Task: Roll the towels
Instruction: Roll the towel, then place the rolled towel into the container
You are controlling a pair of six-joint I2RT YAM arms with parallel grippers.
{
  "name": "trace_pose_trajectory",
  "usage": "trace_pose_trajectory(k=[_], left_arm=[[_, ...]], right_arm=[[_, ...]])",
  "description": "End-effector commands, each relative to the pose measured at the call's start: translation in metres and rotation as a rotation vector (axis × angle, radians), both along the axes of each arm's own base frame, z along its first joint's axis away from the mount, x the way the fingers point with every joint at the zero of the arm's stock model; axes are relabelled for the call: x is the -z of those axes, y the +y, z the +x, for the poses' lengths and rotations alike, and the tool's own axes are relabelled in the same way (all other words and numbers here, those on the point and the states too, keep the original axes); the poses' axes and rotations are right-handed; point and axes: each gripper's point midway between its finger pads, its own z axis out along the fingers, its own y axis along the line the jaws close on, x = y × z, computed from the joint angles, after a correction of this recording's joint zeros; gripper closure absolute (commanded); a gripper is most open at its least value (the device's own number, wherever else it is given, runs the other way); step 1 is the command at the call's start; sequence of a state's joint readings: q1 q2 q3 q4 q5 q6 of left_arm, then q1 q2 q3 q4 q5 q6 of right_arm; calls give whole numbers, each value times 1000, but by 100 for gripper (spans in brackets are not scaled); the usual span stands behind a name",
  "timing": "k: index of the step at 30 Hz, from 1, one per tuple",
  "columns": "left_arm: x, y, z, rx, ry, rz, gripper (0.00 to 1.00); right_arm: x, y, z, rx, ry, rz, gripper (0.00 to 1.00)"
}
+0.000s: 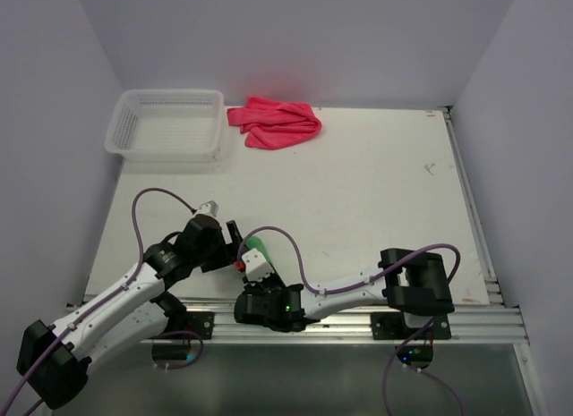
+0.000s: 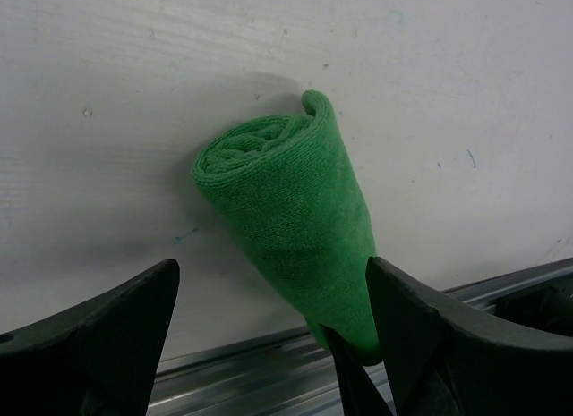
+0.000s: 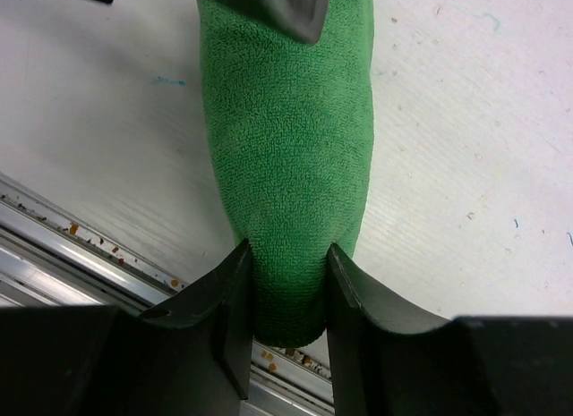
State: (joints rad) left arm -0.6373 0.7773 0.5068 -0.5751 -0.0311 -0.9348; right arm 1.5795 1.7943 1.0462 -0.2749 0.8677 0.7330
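A green towel [image 1: 256,247], rolled into a tube, lies at the table's near edge. It also shows in the left wrist view [image 2: 286,210] and the right wrist view [image 3: 286,139]. My right gripper [image 1: 255,271] [image 3: 287,248] is shut on the roll's near end. My left gripper [image 1: 235,240] [image 2: 271,264] is open and is above the roll; its right finger [image 2: 439,335] hangs over the roll and its left finger stands well clear. A crumpled pink towel [image 1: 276,123] lies at the far edge of the table.
A white mesh basket [image 1: 161,150] stands at the far left corner, beside the pink towel. The aluminium rail [image 1: 358,322] runs along the near edge just under the roll. White walls close in on three sides.
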Motion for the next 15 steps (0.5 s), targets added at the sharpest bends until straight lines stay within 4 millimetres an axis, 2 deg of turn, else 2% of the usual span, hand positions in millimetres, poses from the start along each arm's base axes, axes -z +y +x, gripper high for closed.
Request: trace_pose_trajectory(k=[1,6,9,15], left_arm=[[7,-9,2,-10,21,-40,10],[15,-15,10,-13,22,-44,7],[23,-21,6,4,53,-59,7],[37,-22,0,-9,78,-70,17]], right_arm=[[-19,17,4,20,-65,75,71],[-22,27,-1,-4,-75,98,71],[-23,35,-6,-24,-85,97,70],[-24,41,-8,-1,-115,88,70]])
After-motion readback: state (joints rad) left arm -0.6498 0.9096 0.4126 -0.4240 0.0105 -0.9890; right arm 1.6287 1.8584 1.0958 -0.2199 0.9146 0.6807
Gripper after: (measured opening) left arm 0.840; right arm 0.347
